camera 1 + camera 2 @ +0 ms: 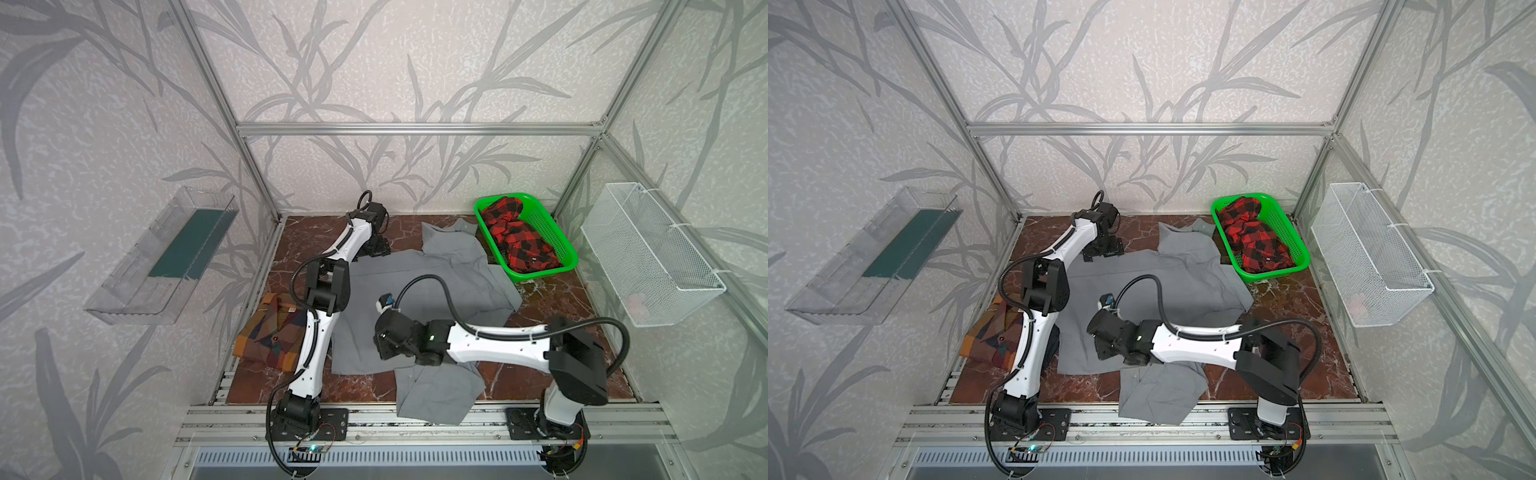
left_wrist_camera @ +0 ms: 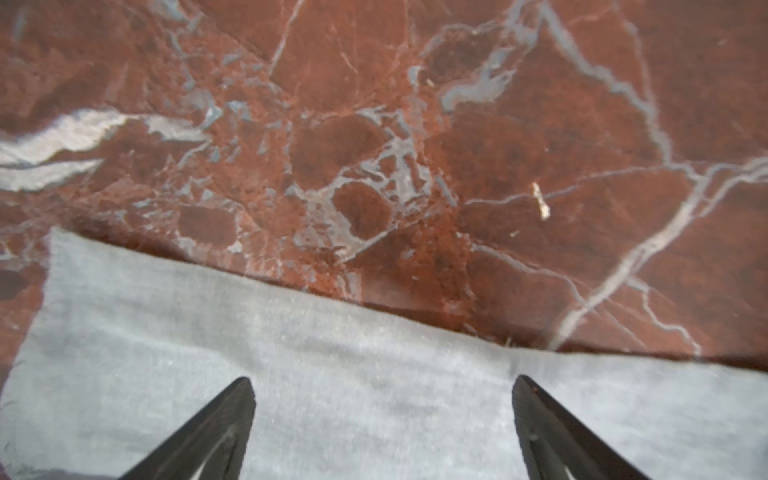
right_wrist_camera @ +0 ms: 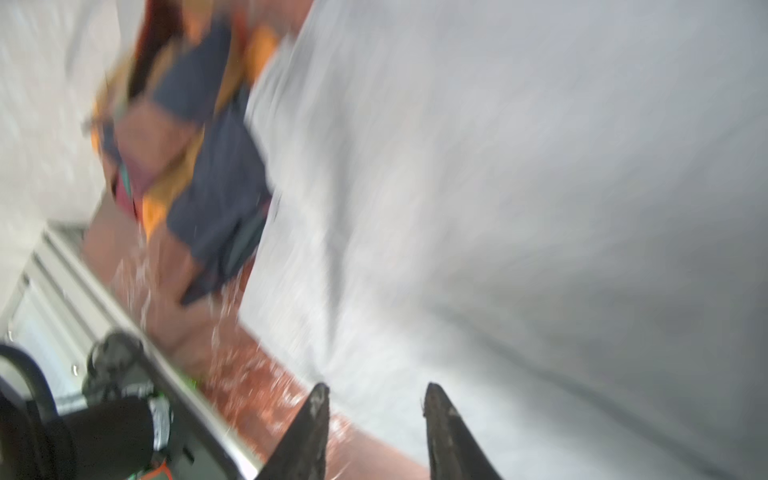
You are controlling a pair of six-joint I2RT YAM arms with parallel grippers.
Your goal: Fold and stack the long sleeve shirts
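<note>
Since the grey shirt (image 1: 436, 266) hogs the mid of the table (image 1: 561, 299), where's the other one? — kev

Colour-block shirt (image 1: 270, 332) sits folded at the near left, just beside the grey one's left edge. Can't tell if they touch, tbh. The left arm (image 1: 316, 340) passes over part of it. The grey shirt (image 1: 1163, 270) lies spread out in both top views, collar toward the far right next to the green basket (image 1: 544, 272). One part hangs over the near edge onto the metal rail (image 1: 374, 413). — jo

And the grippers? — kev

Left gripper (image 2: 382, 380) is out at the far left corner of the grey shirt. Jaws wide apart, tips over the cloth edge w/ bare marble beyond, nothing between them. Right gripper (image 3: 376, 388) is low over the near left part of the grey shirt, facing the colour-block one. That wrist pic is v. blurry, but the jaws stand partly apart and I see nothing pinched. — jo

Anything else around? — kev

Red-black plaid garment (image 1: 515, 237) bundled in the green basket, far right. White wire basket (image 1: 648, 253) on the right wall, clear bin (image 1: 162, 257) on the left wall. — jo
</note>
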